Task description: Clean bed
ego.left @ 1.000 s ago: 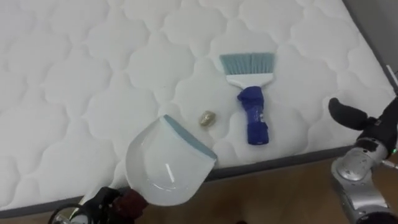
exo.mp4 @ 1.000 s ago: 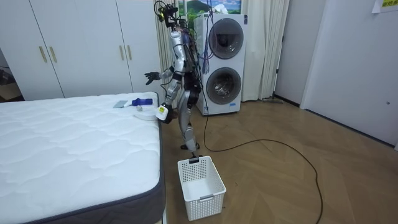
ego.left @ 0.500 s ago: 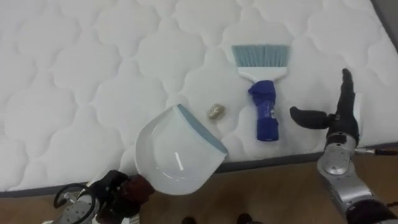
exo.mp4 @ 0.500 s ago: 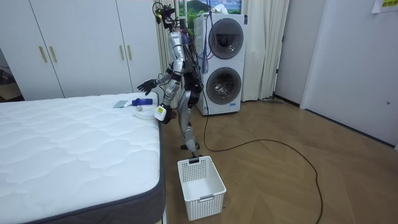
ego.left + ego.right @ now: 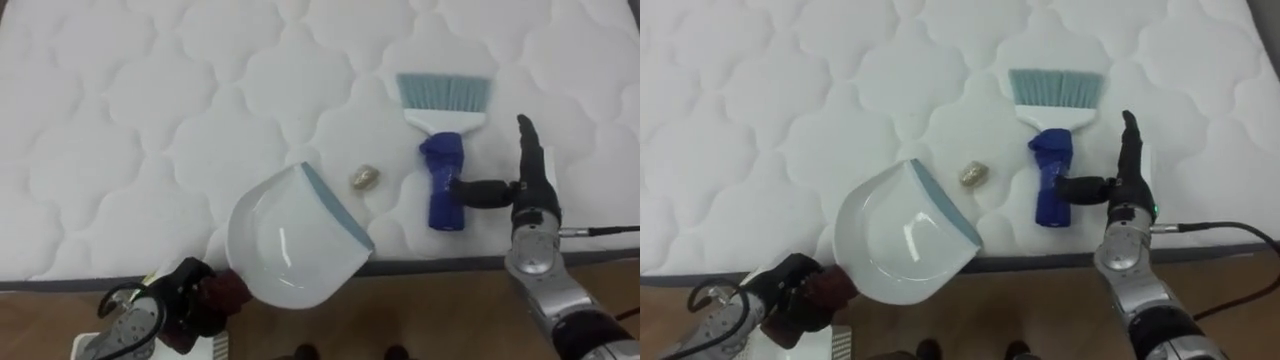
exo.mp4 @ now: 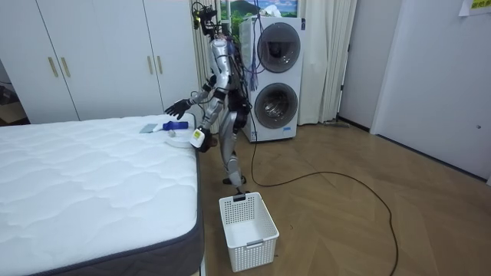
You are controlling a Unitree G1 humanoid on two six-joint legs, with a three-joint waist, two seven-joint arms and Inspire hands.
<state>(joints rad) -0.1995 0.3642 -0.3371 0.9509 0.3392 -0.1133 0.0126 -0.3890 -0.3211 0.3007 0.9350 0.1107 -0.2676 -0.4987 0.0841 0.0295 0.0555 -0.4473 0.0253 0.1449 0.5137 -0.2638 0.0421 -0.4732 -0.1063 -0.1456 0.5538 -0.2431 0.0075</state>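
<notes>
Item, far left: my left hand [image 5: 180, 305], fingers curled tight round the dark handle of the white plastic dustpan with a blue-grey lip [image 5: 285, 250]. The pan is tilted over the near edge of the white quilted mattress [image 5: 150, 110], with its lip toward the bed. Item, just right of that lip: one small tan crumpled scrap [image 5: 363, 179], lying loose on the quilting between the pan and the brush and touching neither. Item, right of the scrap: a hand brush with pale blue bristles, a white head and a deep blue handle [image 5: 441, 170], flat on the mattress, bristles away from me and handle toward the bed's edge. Item, far right: my right hand [image 5: 530, 200], fingers straight and together, thumb stretched sideways at the lower end of the blue handle. I cannot tell whether the thumb touches it or stops just beside. Step in hand, as I judge it: taking up the brush. To do it well I should bring the palm down over the handle, wrap it low so the bristles stay free, and keep the lift clear of the scrap. In the room view a white slatted plastic basket [image 6: 247, 222] stands on the floor by the bed's side.
</notes>
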